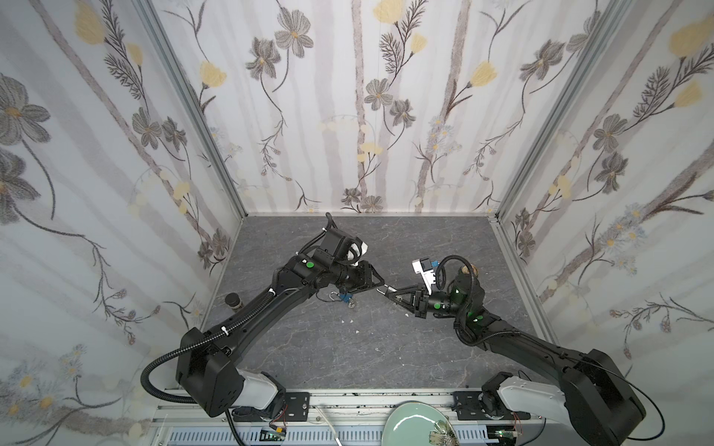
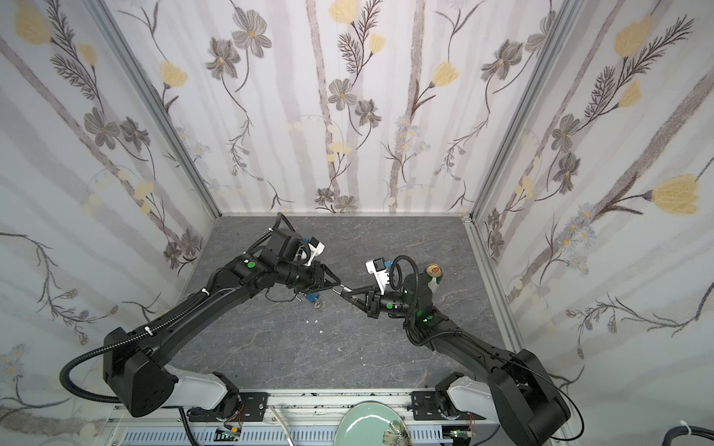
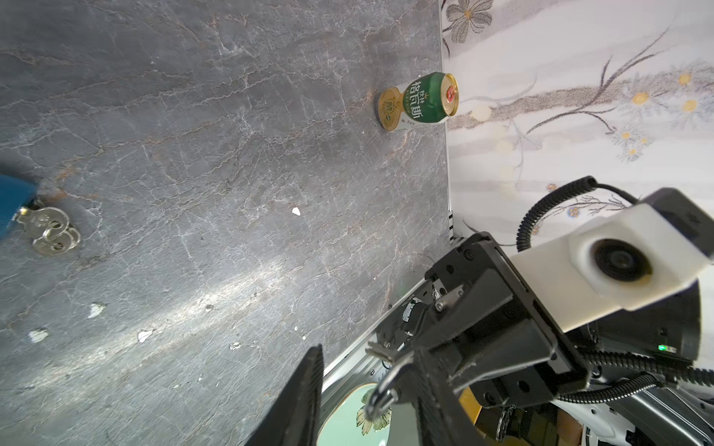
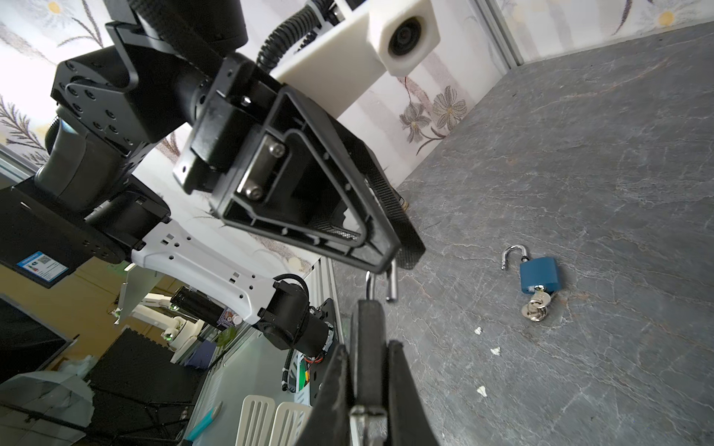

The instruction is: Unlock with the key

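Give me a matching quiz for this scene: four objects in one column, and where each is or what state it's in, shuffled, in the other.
1 blue padlock
2 dark padlock
3 green can
4 pale green plate

A standing upright on the table
B clamped in the right gripper
C off the table, past its front edge
D lying open, key inserted

Pairs: 1-D, 2-B, 3-A, 4-C.

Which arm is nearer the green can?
Right. The green can stands close beside the wrist of the right arm; the left arm reaches in from the opposite side, well short of it.
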`<move>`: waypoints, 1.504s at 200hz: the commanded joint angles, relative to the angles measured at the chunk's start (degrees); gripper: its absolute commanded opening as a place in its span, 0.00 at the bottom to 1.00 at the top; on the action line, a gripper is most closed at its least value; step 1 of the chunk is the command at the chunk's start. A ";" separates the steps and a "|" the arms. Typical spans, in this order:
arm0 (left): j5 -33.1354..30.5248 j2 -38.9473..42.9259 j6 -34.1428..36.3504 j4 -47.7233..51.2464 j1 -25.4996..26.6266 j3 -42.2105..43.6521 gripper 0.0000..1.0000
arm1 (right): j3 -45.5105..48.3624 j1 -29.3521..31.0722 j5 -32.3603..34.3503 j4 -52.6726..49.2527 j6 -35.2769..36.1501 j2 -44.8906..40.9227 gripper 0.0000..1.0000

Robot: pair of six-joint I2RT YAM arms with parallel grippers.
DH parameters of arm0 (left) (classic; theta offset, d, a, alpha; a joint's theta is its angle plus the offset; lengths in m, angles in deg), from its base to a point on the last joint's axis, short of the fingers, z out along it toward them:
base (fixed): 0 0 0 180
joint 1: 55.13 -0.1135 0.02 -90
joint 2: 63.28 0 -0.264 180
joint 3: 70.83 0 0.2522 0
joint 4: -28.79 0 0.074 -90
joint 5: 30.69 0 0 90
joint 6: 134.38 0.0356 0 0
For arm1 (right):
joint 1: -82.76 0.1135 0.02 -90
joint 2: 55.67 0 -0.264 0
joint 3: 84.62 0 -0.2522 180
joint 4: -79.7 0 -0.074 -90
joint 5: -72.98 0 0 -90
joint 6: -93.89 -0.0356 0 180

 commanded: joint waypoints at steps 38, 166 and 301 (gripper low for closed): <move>-1.49 -0.84 1.06 1.77 -0.01 -0.64 0.36 | 0.32 0.22 -1.28 1.85 1.67 -2.25 0.00; 2.61 2.37 -0.39 -1.82 -0.01 3.58 0.19 | 1.31 -0.51 5.37 1.47 1.63 -3.23 0.00; -6.92 6.61 -5.85 -1.47 -5.09 11.22 0.38 | 4.47 -3.63 14.38 -4.05 2.54 -3.66 0.00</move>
